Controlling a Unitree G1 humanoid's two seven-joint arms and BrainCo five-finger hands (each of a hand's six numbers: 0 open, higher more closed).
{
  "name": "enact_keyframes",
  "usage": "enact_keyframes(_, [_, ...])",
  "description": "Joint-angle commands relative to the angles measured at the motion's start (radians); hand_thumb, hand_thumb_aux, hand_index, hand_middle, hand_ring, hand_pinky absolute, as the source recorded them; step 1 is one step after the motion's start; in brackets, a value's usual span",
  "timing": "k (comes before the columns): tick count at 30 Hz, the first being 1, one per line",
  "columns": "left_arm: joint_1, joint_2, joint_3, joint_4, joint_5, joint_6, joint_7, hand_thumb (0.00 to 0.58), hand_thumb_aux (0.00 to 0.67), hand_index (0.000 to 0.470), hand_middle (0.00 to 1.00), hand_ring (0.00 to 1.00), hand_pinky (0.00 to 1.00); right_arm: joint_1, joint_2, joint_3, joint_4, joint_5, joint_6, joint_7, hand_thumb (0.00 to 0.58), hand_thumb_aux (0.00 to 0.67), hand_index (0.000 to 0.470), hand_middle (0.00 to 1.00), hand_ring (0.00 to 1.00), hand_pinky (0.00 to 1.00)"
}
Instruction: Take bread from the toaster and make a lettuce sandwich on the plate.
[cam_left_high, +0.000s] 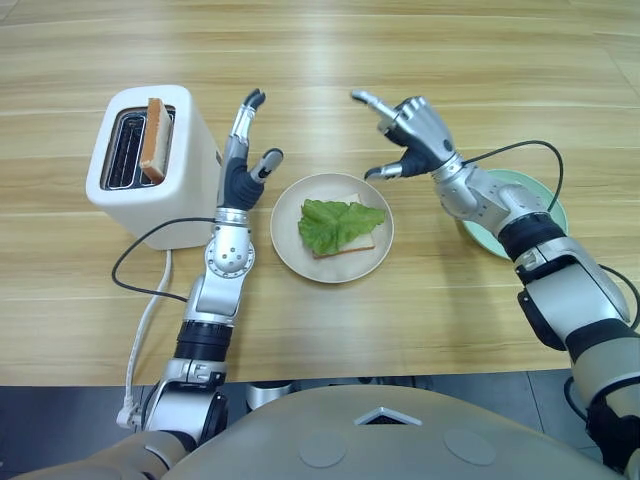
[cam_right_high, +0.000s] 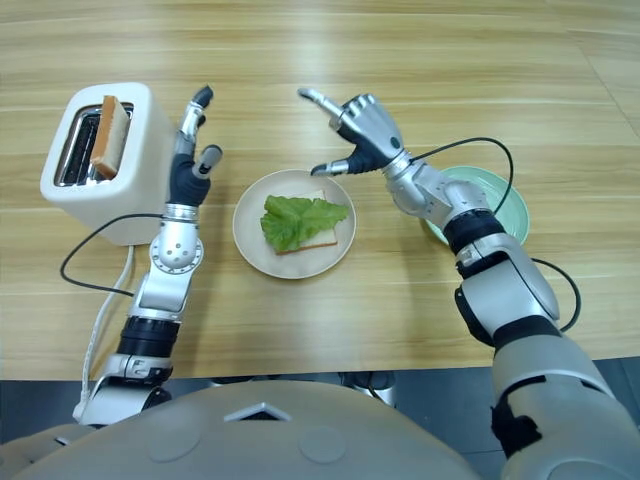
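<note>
Slice (cam_left_high: 155, 137) upright in toaster (cam_left_high: 160, 215), top edge proud. Looks light, stiff, crumbly: pinch gently across flat faces. Left hand (cam_left_high: 242, 178) beside toaster, open, empty. Right hand (cam_left_high: 420, 130) mostly closed, hovering beyond plate (cam_left_high: 290, 255) holding lettuce (cam_left_high: 335, 222).

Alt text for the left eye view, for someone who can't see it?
A plate holding bread topped with a lettuce leaf sits on the wooden table between the robot's open left hand and right hand. A white toaster at left holds another slice; a green dish lies under the right forearm.
</note>
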Motion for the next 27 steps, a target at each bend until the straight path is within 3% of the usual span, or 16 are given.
enact_keyframes(1, [0.035, 0.027, 0.098, -0.35, -0.053, 0.108, -0.069, 0.0, 0.0, 0.0, 0.0, 0.0, 0.0, 0.052, -0.007, -0.086, -0.022, 0.105, -0.007, 0.069, 0.0, 0.0, 0.0, 1.0, 1.0, 1.0])
enact_keyframes(5, [0.046, 0.082, 0.287, -0.51, -0.004, 0.176, -0.071, 0.0, 0.0, 0.0, 0.0, 0.0, 0.0, 0.087, 0.004, -0.122, -0.034, 0.113, 0.005, 0.092, 0.0, 0.0, 0.0, 0.97, 0.97, 0.97])
enact_keyframes(10, [0.137, 0.175, 0.472, -0.398, 0.121, 0.214, -0.056, 0.0, 0.0, 0.0, 0.0, 0.0, 0.0, 0.101, 0.027, -0.161, -0.048, 0.122, 0.01, 0.107, 0.0, 0.0, 0.0, 0.95, 0.95, 0.95])
enact_keyframes(11, [0.161, 0.19, 0.48, -0.353, 0.157, 0.228, -0.055, 0.0, 0.0, 0.0, 0.0, 0.0, 0.0, 0.103, 0.031, -0.17, -0.049, 0.124, 0.011, 0.108, 0.0, 0.0, 0.0, 0.89, 0.89, 0.89])
enact_keyframes(12, [0.181, 0.206, 0.481, -0.292, 0.198, 0.243, -0.049, 0.0, 0.0, 0.0, 0.0, 0.0, 0.0, 0.106, 0.034, -0.179, -0.046, 0.129, 0.013, 0.11, 0.0, 0.0, 0.0, 0.69, 0.69, 0.69])
enact_keyframes(13, [0.191, 0.218, 0.473, -0.243, 0.227, 0.253, -0.044, 0.0, 0.0, 0.0, 0.0, 0.0, 0.0, 0.109, 0.035, -0.188, -0.044, 0.132, 0.015, 0.112, 0.0, 0.0, 0.0, 0.41, 0.41, 0.41])
enact_keyframes(14, [0.199, 0.23, 0.452, -0.178, 0.259, 0.268, -0.043, 0.0, 0.0, 0.0, 0.0, 0.0, 0.0, 0.113, 0.037, -0.198, -0.042, 0.135, 0.018, 0.108, 0.0, 0.0, 0.0, 0.0, 0.0, 0.0])
enact_keyframes(20, [0.189, 0.267, 0.322, 0.034, 0.348, 0.336, -0.081, 0.0, 0.0, 0.0, 0.0, 0.0, 0.0, 0.118, 0.042, -0.226, -0.036, 0.146, 0.018, 0.119, 0.0, 0.0, 0.0, 0.0, 0.0, 0.0])
enact_keyframes(27, [0.163, 0.292, 0.272, 0.08, 0.333, 0.346, -0.086, 0.0, 0.0, 0.0, 0.0, 0.0, 0.0, 0.127, 0.044, -0.243, -0.041, 0.142, 0.013, 0.128, 0.0, 0.0, 0.0, 0.0, 0.0, 0.0])
